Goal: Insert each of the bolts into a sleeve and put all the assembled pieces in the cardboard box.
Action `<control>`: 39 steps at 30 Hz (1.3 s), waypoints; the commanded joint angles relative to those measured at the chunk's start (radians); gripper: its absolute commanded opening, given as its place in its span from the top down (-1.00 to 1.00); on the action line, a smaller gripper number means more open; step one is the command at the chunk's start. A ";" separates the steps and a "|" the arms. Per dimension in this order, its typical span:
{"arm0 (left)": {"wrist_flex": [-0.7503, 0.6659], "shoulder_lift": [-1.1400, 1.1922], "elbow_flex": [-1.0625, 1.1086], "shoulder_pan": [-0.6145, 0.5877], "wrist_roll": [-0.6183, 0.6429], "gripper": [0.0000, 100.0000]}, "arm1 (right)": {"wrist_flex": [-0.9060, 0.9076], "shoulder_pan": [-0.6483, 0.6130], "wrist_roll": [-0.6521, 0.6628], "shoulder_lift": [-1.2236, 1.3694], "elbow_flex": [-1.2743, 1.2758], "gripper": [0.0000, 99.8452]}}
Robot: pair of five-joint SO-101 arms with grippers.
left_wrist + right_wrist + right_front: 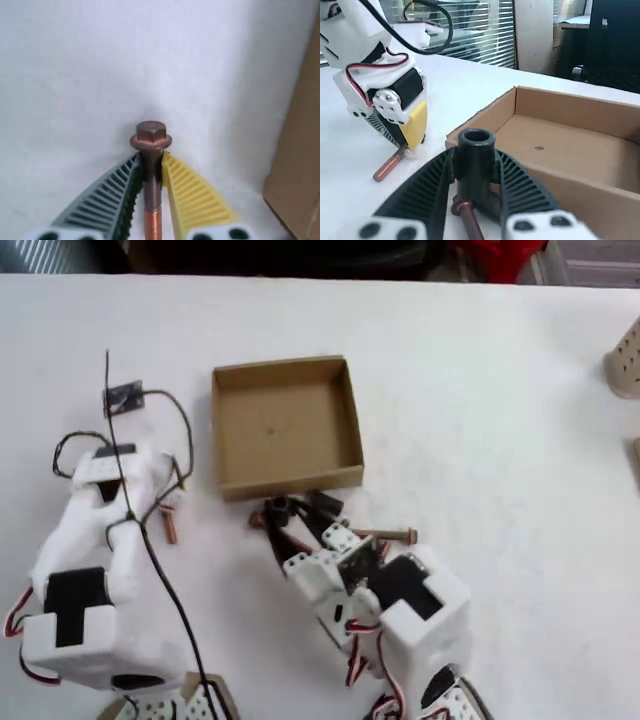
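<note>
Left gripper: the left gripper (150, 158) is closed on a copper bolt (151, 136). The grey and the yellow finger pinch the shank just under the hexagonal head.
Why held so: the threaded end stays free below the fingers, so I judge that this is the end meant to go into a sleeve.
Where this bolt is: it is low over the white table (500, 440), beside the left wall of the cardboard box (285, 425). In the right wrist view its free end seems to touch the table.
Right gripper: the right gripper (475, 165) is clamped around a black sleeve (475, 145), which stands upright with its open bore facing up.
Why held so: an upright, steady sleeve offers its hole to the bolt. It waits just in front of the near wall of the box, so the way to drop it in afterwards is short.
Step in hand: probably the first joining; bolt and sleeve are apart and the floor of the box is bare.
Other things: a second bolt (388, 535) lies on the table beside the right arm. Another copper piece (466, 212) lies at the foot of the held sleeve. A small board (122, 398) with a black cable is behind the left arm, and a beige perforated object (625, 360) is at the far right edge.
In the way: the piece under the sleeve may disturb it, and the box corner stands near the path between the two grippers.
</note>
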 commanded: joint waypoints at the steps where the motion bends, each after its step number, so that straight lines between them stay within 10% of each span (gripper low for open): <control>1: 0.011 -0.053 -0.060 -0.051 -0.077 0.95 | -0.028 -0.016 -0.006 0.039 -0.012 0.97; 26: 0.201 -0.489 -0.058 0.283 -0.198 0.95 | -0.022 -0.027 -0.005 0.050 -0.014 0.97; 39: -0.164 -0.789 0.284 0.390 -0.044 0.96 | -0.022 -0.027 -0.006 0.051 -0.018 0.97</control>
